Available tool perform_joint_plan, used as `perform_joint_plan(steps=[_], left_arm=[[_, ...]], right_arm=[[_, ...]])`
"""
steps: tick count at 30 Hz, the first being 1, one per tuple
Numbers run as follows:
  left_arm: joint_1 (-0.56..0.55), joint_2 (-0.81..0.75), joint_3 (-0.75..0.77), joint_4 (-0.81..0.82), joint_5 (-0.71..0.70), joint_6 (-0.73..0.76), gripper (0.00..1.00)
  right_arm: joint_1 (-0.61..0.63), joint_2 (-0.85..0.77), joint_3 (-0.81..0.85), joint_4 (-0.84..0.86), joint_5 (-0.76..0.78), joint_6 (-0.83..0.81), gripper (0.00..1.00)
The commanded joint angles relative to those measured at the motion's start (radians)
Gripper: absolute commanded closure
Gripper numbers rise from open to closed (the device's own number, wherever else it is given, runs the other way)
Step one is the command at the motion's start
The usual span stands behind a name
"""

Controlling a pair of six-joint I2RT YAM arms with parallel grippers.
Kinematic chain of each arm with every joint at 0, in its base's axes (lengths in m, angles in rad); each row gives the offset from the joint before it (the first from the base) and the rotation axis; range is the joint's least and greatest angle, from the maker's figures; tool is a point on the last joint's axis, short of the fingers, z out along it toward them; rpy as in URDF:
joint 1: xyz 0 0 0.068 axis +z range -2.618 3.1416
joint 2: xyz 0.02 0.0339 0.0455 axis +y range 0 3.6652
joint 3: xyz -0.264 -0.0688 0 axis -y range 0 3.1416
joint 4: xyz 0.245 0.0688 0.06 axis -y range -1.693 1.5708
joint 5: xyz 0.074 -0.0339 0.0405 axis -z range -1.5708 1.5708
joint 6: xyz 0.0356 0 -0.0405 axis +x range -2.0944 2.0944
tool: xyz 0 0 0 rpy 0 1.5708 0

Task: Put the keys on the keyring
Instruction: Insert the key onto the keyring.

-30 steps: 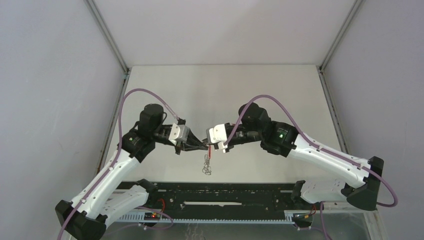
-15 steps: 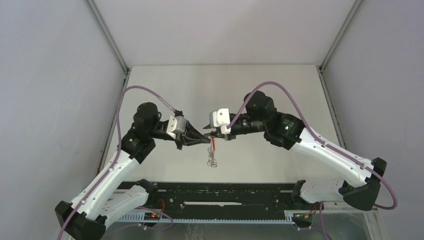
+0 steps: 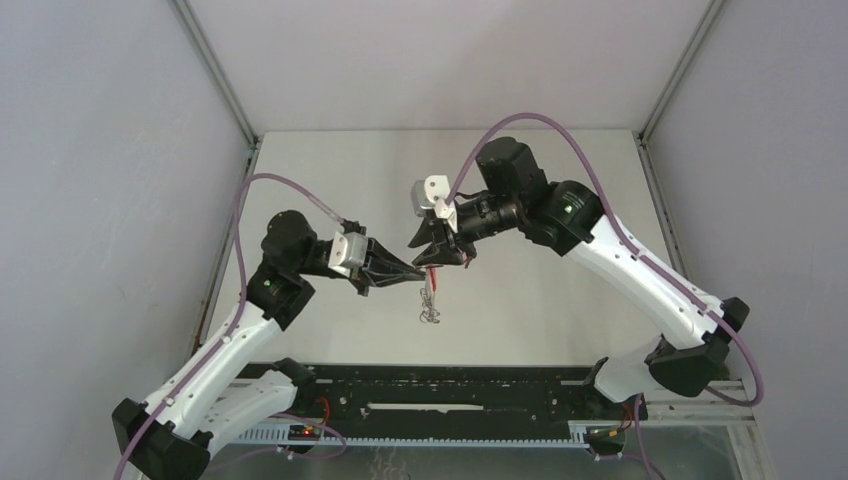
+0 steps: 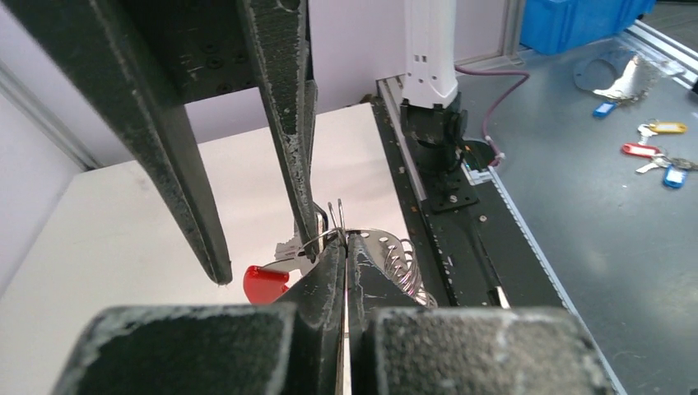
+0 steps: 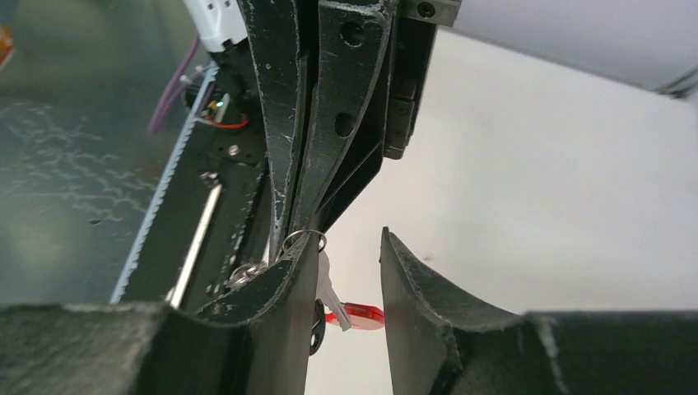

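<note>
Just below the middle of the overhead frame the two arms meet above the desk, and the left fingers are clenched on the thin wire of the keyring, holding it in the air. The red strap hangs just under it, and a fine chain curls off to the right in the left wrist view. The right fingers stand parted with nothing between them. One tip rests against or just beside the ring, and the silvery keys dangle behind the gap, near the strap. Whether any key is already threaded cannot be told from these views. The step in hand looks like a regrasp. To do it well, the right fingers should come in low and slow, close on one key by its flat head and not on the chain, and leave the ring's split end clear. The left grip should stay firm and level so the ring does not twist. The main risk is knocking the ring out of that pinch. The desk is pale, matt and bare around the arms, shut in by grey walls and metal posts, with a black rail along the lower edge of the frame
</note>
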Motion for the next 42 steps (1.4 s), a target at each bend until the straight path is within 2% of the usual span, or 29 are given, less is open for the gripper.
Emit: perform_joint_plan(steps=[1,11,21,22,25,28,33,42], left_arm=[[-0.008,-0.021,-0.023,0.072,0.011,0.012,1.00],[-0.030,-0.052,-0.039,0.056,0.053,0.059,1.00],[-0.054,-0.102,-0.049,0.058,0.048,0.093,1.00],[-0.055,-0.109,-0.055,0.067,0.040,0.092,1.00],[-0.060,-0.128,-0.075,0.101,0.021,0.084,1.00],[-0.061,-0.125,-0.085,0.137,0.011,0.066,1.00],[-0.062,-0.110,-0.100,0.218,-0.011,0.012,1.00],[-0.062,-0.121,-0.100,0.227,0.000,0.006,1.00]], right_arm=[[0.011,0.045,0.070,-0.227,-0.150,-0.017,0.57],[0.016,0.129,0.170,-0.308,-0.209,0.053,0.56],[0.012,0.184,0.245,-0.328,-0.218,0.195,0.54],[0.010,0.188,0.252,-0.329,-0.219,0.212,0.53],[0.011,0.184,0.233,-0.333,-0.245,0.217,0.38],[0.011,0.167,0.208,-0.304,-0.260,0.226,0.32],[-0.021,0.144,0.176,-0.242,-0.298,0.267,0.29],[-0.042,0.170,0.169,-0.229,-0.358,0.287,0.24]])
